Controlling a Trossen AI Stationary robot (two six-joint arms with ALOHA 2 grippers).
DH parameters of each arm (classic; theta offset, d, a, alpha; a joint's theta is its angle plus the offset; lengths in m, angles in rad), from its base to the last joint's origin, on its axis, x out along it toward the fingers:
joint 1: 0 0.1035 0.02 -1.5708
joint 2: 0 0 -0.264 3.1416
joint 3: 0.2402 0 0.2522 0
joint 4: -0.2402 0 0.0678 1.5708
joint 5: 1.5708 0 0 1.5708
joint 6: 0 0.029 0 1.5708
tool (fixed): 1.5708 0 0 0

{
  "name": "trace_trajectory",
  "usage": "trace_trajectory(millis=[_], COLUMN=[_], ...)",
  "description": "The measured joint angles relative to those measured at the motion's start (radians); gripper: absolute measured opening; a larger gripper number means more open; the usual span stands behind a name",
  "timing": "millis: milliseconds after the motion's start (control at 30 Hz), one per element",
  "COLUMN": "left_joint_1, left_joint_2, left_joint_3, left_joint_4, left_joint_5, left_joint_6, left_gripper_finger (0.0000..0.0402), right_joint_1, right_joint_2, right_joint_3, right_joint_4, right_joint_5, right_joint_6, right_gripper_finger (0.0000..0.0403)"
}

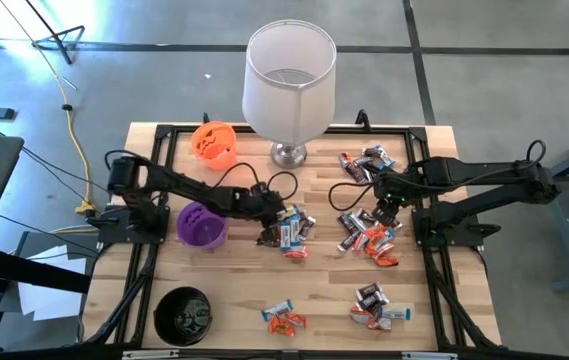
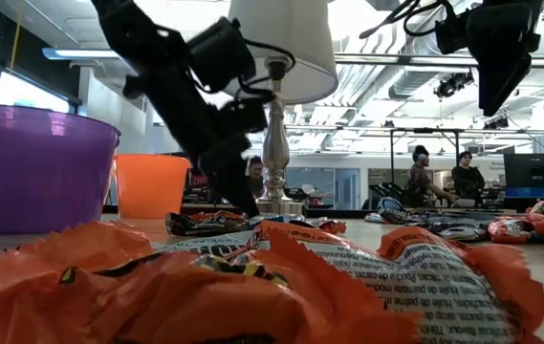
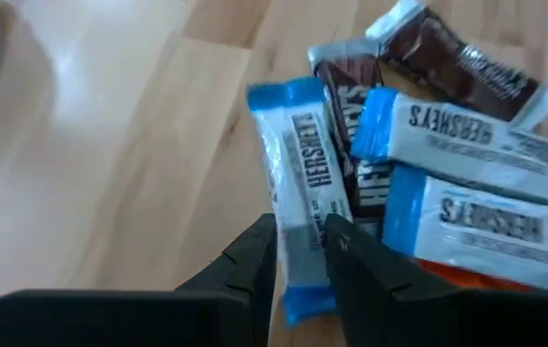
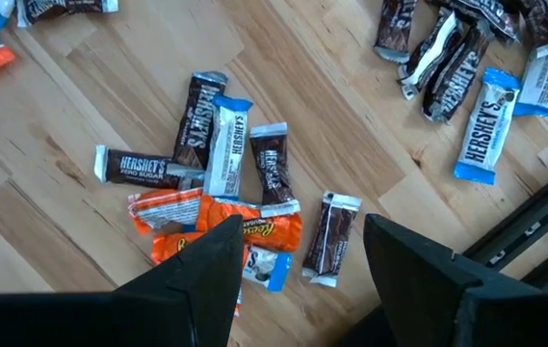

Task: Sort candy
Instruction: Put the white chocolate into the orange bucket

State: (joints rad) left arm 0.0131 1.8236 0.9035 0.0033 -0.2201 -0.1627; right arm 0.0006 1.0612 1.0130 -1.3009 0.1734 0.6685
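Candy lies in several heaps on the wooden table (image 1: 234, 290). At the middle heap (image 1: 296, 230) my left gripper (image 1: 269, 236) is down low and slanting, its fingers a little apart. A white-blue bar (image 3: 302, 164) runs between them at its near end, lying beside other white-blue and brown bars. My right gripper (image 1: 389, 212) hangs open, well above the right-hand heap (image 4: 225, 193) of brown, white-blue and orange candy, and touches nothing. In the low view the left gripper (image 2: 243, 196) comes down just behind the candy. My left gripper has one finger (image 3: 254, 260) on each long side of the white-blue bar's near end (image 3: 302, 241), coming from above at a slant, along the bar. The bar lies on the table in the heap. I cannot tell whether the fingers touch it.
An orange cup (image 1: 214, 143) stands at the far left, a purple cup (image 1: 201, 224) beside the left arm, and a black cup (image 1: 184, 315) at the near left. A lamp (image 1: 289, 85) stands at the far middle. More candy lies at the far right (image 1: 364, 163) and near edge (image 1: 284, 320).
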Motion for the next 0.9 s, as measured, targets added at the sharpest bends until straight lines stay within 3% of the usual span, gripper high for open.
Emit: trace_trajectory(millis=[433,667,900], left_joint_1=[0.027,0.029,0.018], left_joint_2=[0.089,0.082,0.015], left_joint_3=[0.005,0.005,-0.004], left_joint_4=[0.037,0.029,-0.015], left_joint_5=[0.025,0.073,0.088], left_joint_6=[-0.046,-0.101,-0.122], left_gripper_finger=[0.0078,0.0012,0.0002], right_joint_1=[0.000,0.000,0.000], right_joint_2=[0.000,0.000,0.000], right_joint_3=[0.000,0.000,0.000], right_joint_4=[-0.001,-0.001,-0.001], right_joint_5=[-0.027,-0.027,-0.027], right_joint_6=[0.001,0.003,0.003], right_gripper_finger=[0.0211,0.0211,0.0211])
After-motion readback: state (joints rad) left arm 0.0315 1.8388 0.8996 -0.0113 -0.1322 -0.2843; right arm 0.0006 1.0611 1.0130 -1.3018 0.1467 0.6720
